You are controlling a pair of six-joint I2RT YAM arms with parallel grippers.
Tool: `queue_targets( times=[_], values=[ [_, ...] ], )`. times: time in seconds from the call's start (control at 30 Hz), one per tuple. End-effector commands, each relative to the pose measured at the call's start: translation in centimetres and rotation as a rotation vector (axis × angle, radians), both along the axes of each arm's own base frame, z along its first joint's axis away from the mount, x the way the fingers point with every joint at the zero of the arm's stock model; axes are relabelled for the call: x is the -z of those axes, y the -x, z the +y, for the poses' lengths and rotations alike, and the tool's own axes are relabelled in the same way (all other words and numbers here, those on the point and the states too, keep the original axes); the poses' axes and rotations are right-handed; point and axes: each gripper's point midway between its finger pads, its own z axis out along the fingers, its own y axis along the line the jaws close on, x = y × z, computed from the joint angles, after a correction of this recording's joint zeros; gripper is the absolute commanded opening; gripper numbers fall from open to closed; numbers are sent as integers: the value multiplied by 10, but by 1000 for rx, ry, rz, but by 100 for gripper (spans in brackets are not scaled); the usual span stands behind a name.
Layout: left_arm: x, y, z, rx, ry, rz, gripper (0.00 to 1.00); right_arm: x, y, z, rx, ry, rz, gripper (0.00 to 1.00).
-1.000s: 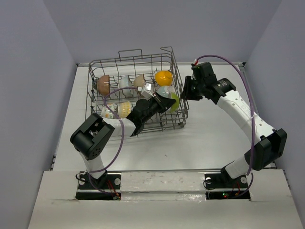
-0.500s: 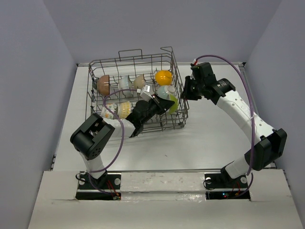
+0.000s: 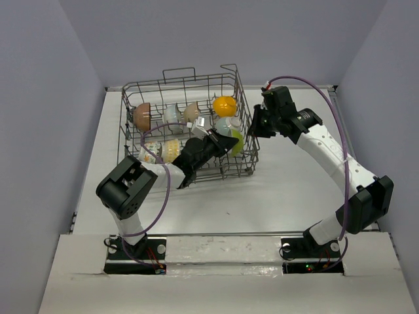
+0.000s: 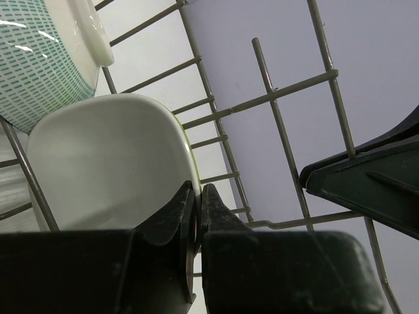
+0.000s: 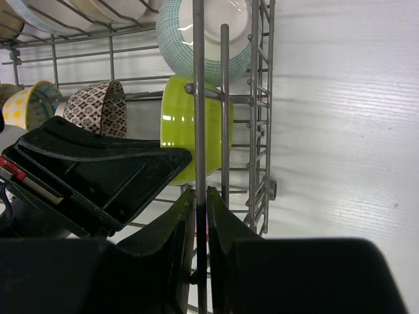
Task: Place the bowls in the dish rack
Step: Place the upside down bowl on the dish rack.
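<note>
The dish rack point(image 3: 180, 82) stands mid-table with several bowls standing on edge between its tines. Inside it, my left gripper point(image 3: 226, 140) is shut on the rim of a green bowl point(image 3: 240, 141) with a white inside. The left wrist view shows that rim pinched between the jaws of the left gripper point(image 4: 198, 190), over the green bowl point(image 4: 105, 157). My right gripper point(image 3: 254, 127) is at the rack's right wall. In the right wrist view the right gripper point(image 5: 200, 193) is shut on an upright wire of the dish rack point(image 5: 199, 78), with the green bowl point(image 5: 180, 121) just behind.
An orange-yellow bowl point(image 3: 224, 104), a brown bowl point(image 3: 142, 114) and pale ones stand in the back row. A teal-patterned bowl point(image 5: 203, 46) leans above the green one, and a brown-patterned bowl point(image 5: 98, 108) sits to its left. White tabletop point(image 3: 288, 176) lies to the right of the rack.
My right gripper's jaws have closed onto the rack's side wire. The left gripper has kept its hold on the green bowl and barely moved.
</note>
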Motion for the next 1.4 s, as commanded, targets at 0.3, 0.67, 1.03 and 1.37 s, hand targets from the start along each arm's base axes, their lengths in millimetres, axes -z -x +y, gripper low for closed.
queue_targets(
  times=[0.3, 0.67, 1.03, 1.37],
  values=[
    [-4, -9, 32, -128, -82, -1, 8, 14, -6, -11, 35, 60, 7, 17],
    [-3, -12, 41, -174, -153, 36, 16, 19, -7, -11, 35, 64, 16, 16],
    [7, -16, 56, -227, -290, 103, 20, 22, -9, -9, 35, 63, 24, 15],
    [16, -19, 64, -247, -436, 177, 22, 25, -10, -8, 34, 61, 28, 15]
  ],
)
